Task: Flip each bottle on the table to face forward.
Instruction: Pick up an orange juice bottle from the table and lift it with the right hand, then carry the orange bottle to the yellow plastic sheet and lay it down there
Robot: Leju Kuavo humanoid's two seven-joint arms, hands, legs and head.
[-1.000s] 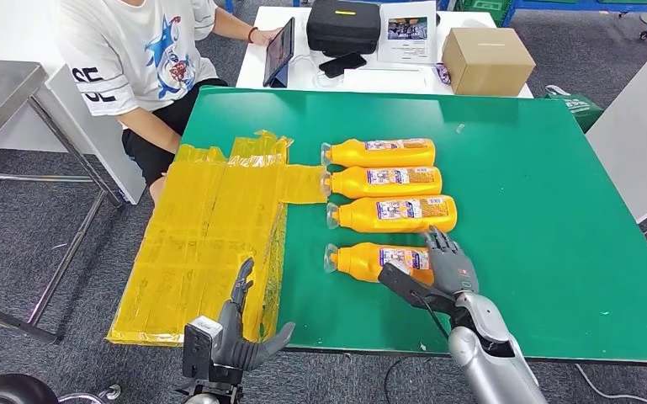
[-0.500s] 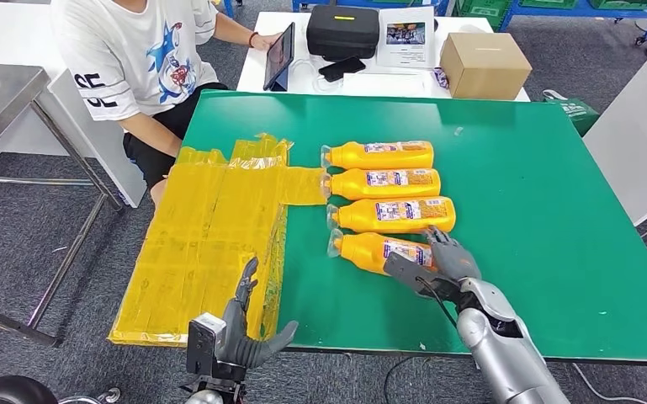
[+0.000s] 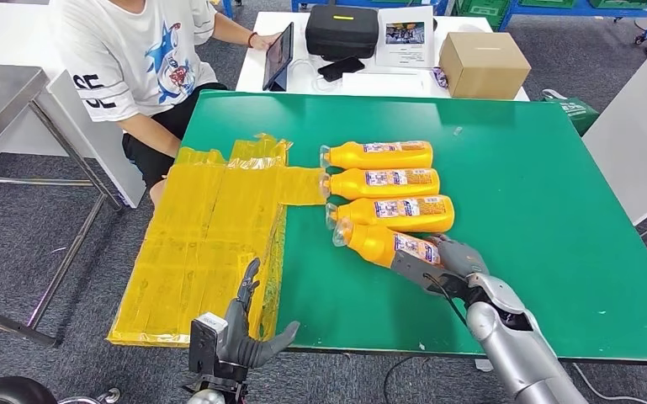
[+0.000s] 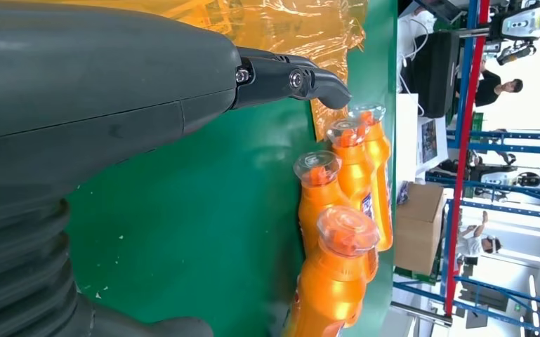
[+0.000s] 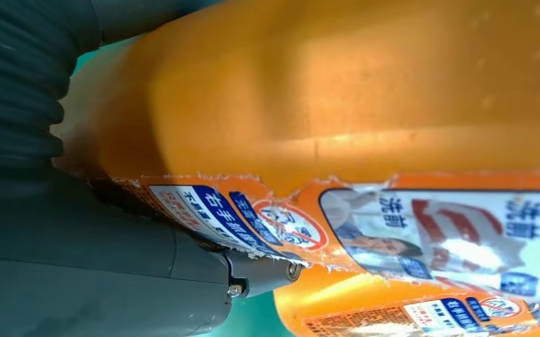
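Bottle (image 3: 387, 247) nearest your right hand (image 3: 446, 268) was gripped, tilted against its neighbour bottle (image 3: 395, 214); label showed Chinese "右手" text. Left hand (image 3: 240, 332) was spread, holding nothing.

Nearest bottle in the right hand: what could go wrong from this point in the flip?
The right hand grips the nearest bottle near its base, cap end raised and angled toward the third bottle.

1. The cap end sits very close to the third bottle's neck; turning it may knock that bottle out of the row.
2. Held only at one end, the smooth bottle could slip or swing down.
3. In the right wrist view its label edge looks torn; the fingers might peel it further.
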